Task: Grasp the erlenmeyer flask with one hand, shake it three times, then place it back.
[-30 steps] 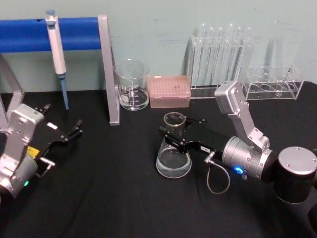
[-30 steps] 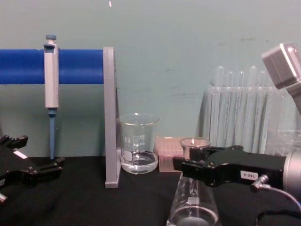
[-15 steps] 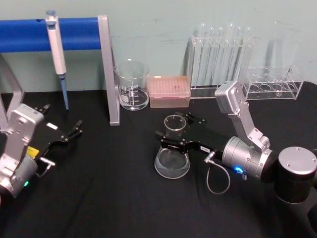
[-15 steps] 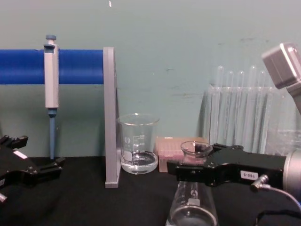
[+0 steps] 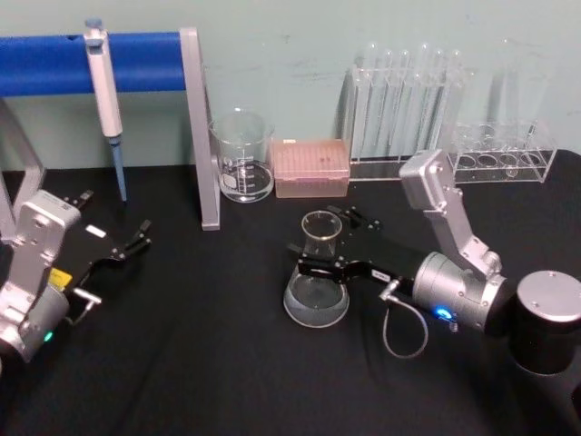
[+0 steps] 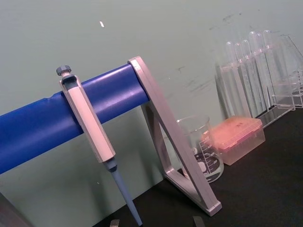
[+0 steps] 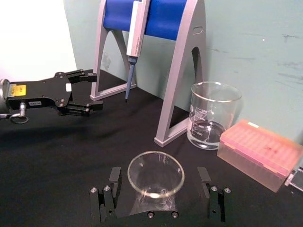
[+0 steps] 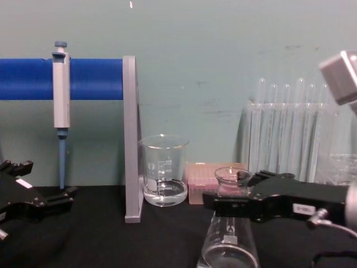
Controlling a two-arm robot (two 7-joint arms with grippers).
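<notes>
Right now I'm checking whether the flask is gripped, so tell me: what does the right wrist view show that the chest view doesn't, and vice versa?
Right wrist view alone: the erlenmeyer flask seen down its mouth, with the right gripper open, fingers clear of the neck on both sides. Chest view alone: the flask's conical side with its white label, and the test tubes behind. Both: the beaker, pink tip box, pipette, and left gripper, open.

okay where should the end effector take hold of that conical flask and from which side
Grip the erlenmeyer flask at its narrow neck, just below the flared lip, coming in level from the robot's right. The wide sloping base would likely slip between flat fingers. The right end effector already straddles the neck, fingers apart on either side.
</notes>
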